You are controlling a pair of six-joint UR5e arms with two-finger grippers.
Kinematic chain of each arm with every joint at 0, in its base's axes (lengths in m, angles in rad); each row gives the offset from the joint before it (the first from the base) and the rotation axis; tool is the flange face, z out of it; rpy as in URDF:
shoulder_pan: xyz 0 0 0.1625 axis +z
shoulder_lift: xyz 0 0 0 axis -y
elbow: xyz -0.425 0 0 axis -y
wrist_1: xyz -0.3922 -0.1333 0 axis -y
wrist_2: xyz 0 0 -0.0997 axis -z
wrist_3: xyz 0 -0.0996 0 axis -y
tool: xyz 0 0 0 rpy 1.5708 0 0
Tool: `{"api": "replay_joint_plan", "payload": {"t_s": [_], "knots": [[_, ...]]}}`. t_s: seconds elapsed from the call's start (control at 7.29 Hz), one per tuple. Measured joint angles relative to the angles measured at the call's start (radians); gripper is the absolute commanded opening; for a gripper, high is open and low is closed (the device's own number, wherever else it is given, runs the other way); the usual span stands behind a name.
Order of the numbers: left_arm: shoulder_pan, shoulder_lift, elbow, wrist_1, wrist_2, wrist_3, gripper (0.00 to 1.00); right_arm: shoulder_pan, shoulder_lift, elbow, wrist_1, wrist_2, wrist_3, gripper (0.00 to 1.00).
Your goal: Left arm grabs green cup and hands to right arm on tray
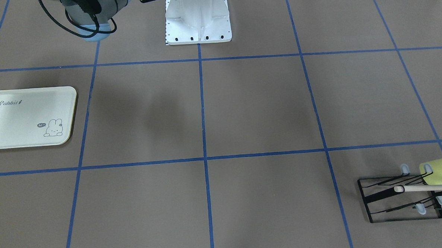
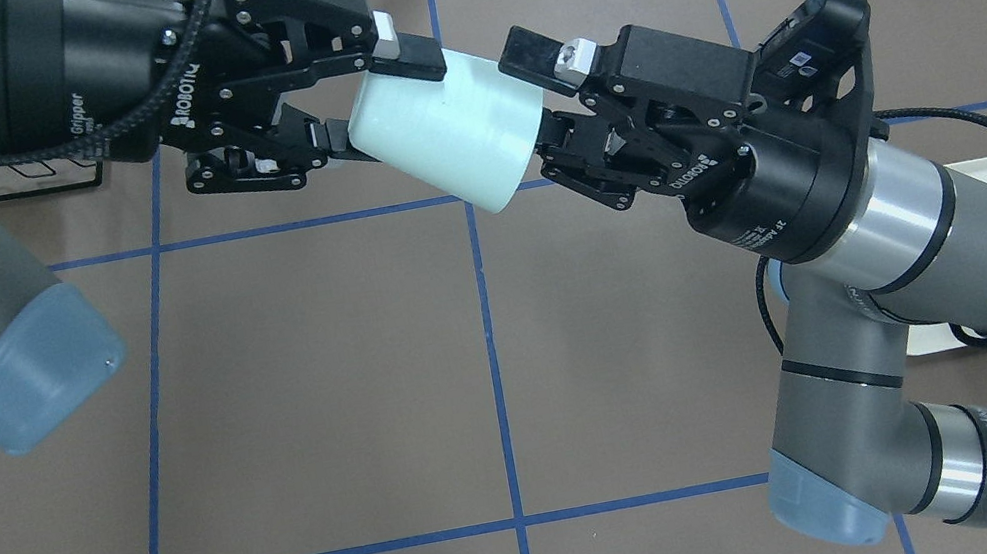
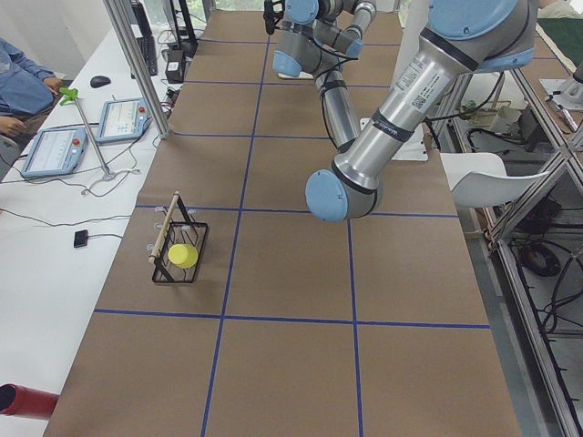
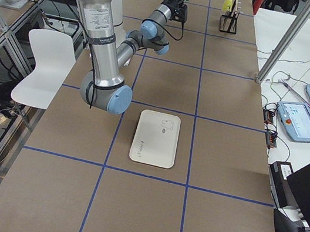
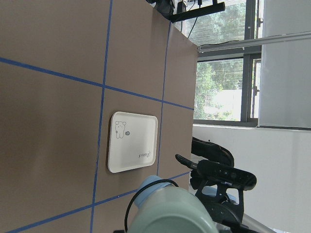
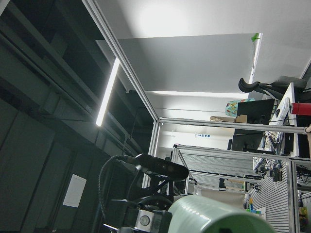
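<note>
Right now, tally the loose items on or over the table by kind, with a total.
Cups: 2, the green cup held in the air, the yellow-green cup on the rack
Trays: 1, the tray
Racks: 1, the black wire rack
Total: 4

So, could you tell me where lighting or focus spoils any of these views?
Front-facing view: even light, only soft shadows on the table. Left wrist view: the windows are partly blown out and the green cup at the bottom edge is blurred. Right wrist view: a ceiling light strip glares against a dark left half. Overhead view: sharp, evenly lit.
</note>
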Motion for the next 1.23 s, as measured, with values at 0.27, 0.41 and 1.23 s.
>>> {"api": "replay_joint_plan", "payload": {"t_s": [0.27, 0.41, 1.23], "knots": [[0.009, -0.004, 0.001, 0.000, 0.014, 0.000, 0.61, 0.000, 0.000, 0.000, 0.000, 0.000, 0.000, 0.00], [0.010, -0.005, 0.001, 0.000, 0.015, 0.002, 1.00, 0.000, 0.000, 0.000, 0.000, 0.000, 0.000, 0.00], [-0.030, -0.008, 0.005, 0.010, 0.026, 0.072, 1.00, 0.003, -0.015, 0.030, -0.004, 0.002, 0.003, 0.00]]}}
